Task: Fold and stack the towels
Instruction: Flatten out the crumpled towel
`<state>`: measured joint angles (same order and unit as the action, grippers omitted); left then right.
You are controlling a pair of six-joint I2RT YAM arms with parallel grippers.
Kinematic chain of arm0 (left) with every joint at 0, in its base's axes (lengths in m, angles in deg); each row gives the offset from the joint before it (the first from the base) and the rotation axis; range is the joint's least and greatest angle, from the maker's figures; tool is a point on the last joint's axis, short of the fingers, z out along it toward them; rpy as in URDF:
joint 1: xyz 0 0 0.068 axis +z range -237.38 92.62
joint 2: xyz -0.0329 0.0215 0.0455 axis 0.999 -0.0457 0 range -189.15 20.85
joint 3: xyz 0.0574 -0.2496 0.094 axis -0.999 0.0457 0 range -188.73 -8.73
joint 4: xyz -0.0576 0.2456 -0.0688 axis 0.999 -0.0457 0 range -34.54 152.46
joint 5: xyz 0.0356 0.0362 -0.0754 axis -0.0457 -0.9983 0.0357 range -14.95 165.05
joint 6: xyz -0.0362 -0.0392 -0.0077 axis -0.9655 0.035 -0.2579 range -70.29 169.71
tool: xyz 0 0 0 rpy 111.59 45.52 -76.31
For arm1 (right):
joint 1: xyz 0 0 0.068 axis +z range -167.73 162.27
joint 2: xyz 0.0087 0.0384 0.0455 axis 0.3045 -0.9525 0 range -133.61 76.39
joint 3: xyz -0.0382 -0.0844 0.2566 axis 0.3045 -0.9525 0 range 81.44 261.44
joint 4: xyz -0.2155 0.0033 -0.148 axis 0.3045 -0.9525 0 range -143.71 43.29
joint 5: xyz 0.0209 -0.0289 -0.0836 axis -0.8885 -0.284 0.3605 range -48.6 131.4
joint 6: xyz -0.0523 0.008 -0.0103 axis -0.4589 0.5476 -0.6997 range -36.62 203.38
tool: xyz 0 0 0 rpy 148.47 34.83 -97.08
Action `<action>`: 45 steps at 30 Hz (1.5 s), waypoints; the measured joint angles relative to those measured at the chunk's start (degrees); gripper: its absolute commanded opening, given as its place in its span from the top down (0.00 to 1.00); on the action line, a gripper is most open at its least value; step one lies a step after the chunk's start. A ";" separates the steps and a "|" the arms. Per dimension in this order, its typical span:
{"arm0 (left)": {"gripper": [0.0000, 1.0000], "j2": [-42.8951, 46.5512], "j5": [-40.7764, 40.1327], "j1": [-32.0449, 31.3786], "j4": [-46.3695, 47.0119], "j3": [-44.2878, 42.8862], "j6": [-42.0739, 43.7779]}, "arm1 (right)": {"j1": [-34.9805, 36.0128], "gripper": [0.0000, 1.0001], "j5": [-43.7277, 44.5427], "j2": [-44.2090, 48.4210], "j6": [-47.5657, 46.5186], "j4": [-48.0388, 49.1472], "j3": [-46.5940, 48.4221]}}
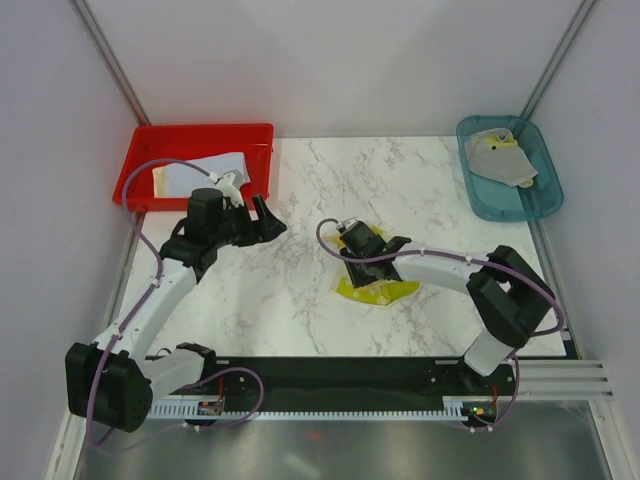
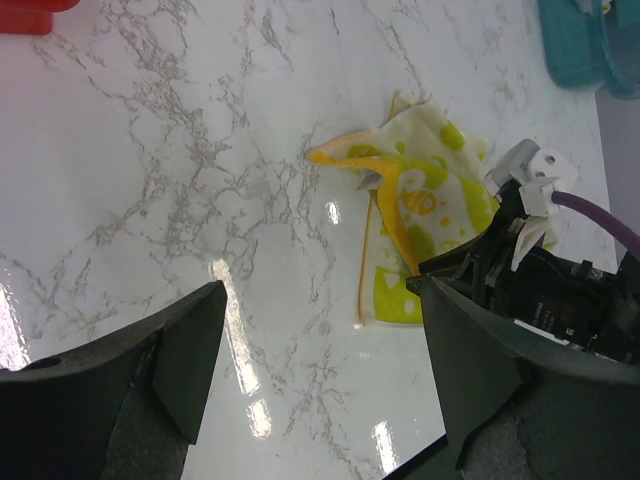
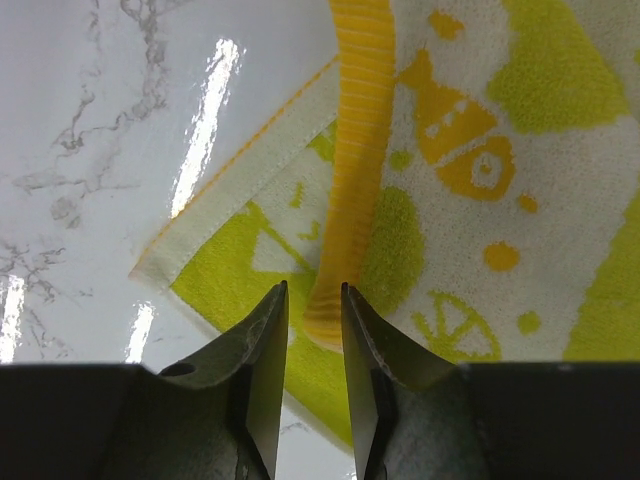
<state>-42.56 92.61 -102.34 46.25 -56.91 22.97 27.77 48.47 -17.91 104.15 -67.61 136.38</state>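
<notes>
A yellow towel with green print (image 1: 380, 291) lies crumpled at the middle of the marble table; it also shows in the left wrist view (image 2: 432, 195) and the right wrist view (image 3: 500, 170). My right gripper (image 1: 358, 258) is down on it, jaws nearly closed (image 3: 314, 292) on its raised orange hem (image 3: 360, 150). My left gripper (image 1: 266, 216) is open and empty (image 2: 320, 300), hovering over bare table left of the towel. A pale lavender towel (image 1: 212, 168) and a cream one (image 1: 163, 179) lie in the red bin. A grey towel (image 1: 503, 160) lies in the teal tray.
The red bin (image 1: 200, 133) stands at the back left, just behind my left gripper. The teal tray (image 1: 515, 207) stands at the back right. White walls enclose the table. My right arm's wrist (image 2: 540, 290) crowds the right of the left wrist view.
</notes>
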 measured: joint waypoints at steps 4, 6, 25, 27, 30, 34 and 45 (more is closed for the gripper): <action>0.15 0.07 -0.02 0.11 -0.02 0.15 0.00 | 0.42 0.66 0.72 -1.64 0.17 0.57 -0.20; 0.15 0.17 -0.13 0.11 -0.09 0.28 0.02 | 0.57 0.72 0.92 -1.81 0.33 0.85 -0.42; 0.21 -7.50 9.40 -0.46 4.85 -0.76 5.97 | -0.85 1.00 -3.52 13.31 1.70 -7.08 1.16; 0.22 -10.25 11.69 -1.16 8.17 -0.76 7.85 | -2.91 1.00 -5.73 15.67 1.68 -8.61 2.75; 0.24 -15.50 14.91 -2.03 13.22 -1.36 10.80 | -7.54 1.00 -9.22 17.53 1.20 -9.38 4.33; 0.25 -24.44 18.51 -2.36 18.99 -3.30 14.01 | -14.69 1.00 -14.27 17.33 -0.26 -10.08 4.76; 0.25 -42.27 23.08 -4.94 9.44 -24.17 29.16 | -27.41 1.00 -25.07 10.95 -2.89 -10.86 7.82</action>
<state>-84.84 115.69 -107.28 55.70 -81.09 52.13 0.36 23.40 -6.96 101.27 -78.48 144.21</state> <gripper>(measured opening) 0.753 0.010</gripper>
